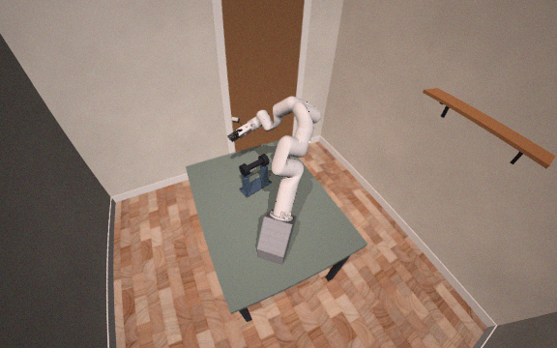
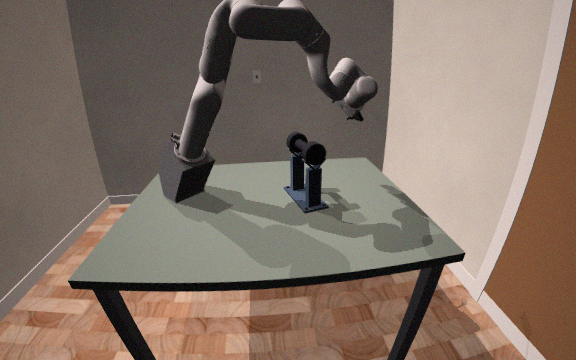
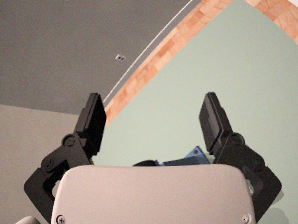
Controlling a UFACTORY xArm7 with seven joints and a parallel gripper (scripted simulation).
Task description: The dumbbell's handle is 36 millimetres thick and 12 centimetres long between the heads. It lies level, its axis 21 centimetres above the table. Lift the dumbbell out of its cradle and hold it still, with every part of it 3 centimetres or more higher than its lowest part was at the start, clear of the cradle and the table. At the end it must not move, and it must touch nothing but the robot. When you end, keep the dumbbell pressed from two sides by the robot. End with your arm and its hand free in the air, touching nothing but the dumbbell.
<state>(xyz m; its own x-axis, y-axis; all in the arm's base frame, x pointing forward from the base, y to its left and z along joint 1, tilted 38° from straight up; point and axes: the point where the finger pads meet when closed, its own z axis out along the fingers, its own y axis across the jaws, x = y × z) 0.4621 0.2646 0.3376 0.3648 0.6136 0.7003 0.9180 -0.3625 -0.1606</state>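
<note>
A black dumbbell [image 1: 253, 165] lies level in a blue cradle [image 1: 254, 184] on the grey-green table. It also shows in the exterior view [image 2: 306, 147], on the cradle's [image 2: 306, 186] two posts. My gripper [image 1: 234, 134] is open and empty, in the air above and beyond the dumbbell, toward the table's far edge. In the exterior view the gripper [image 2: 354, 116] is mostly hidden behind the wrist. In the wrist view the open fingers frame the table, and a bit of the blue cradle [image 3: 193, 156] peeks over the gripper body.
The arm's grey base block [image 1: 275, 238] stands on the table's near half. A brown door [image 1: 262, 68] and walls lie close behind the gripper. A wooden shelf [image 1: 488, 126] hangs on the right wall.
</note>
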